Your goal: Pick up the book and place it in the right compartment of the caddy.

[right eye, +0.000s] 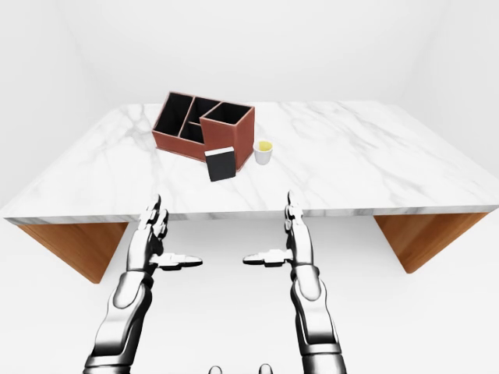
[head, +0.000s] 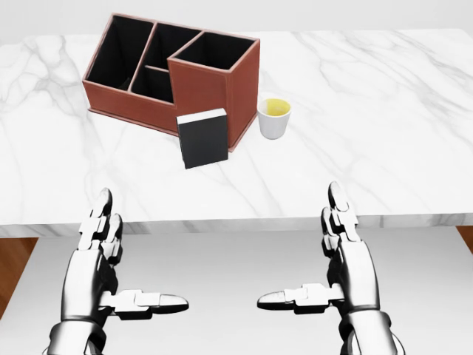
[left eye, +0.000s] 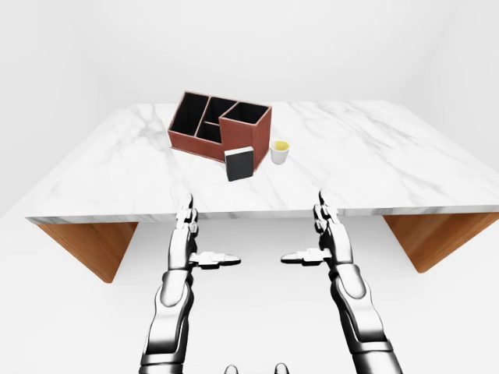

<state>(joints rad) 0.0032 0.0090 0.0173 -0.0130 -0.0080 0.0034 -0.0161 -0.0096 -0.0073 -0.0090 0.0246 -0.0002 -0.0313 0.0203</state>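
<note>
A black book (head: 204,138) stands upright on the marble table (head: 369,163), leaning against the near wall of a brown caddy (head: 207,85). The caddy has several black-lined compartments; its tall right compartment (head: 214,50) is just above the book in the head view. My left hand (head: 122,262) and right hand (head: 325,259) hover open below the table's near edge, thumbs pointing toward each other, holding nothing. Both are well short of the book.
A small white cup (head: 274,117) with yellow contents stands just right of the caddy and the book. The table has wooden supports (left eye: 86,245) under both ends. White floor and walls surround it.
</note>
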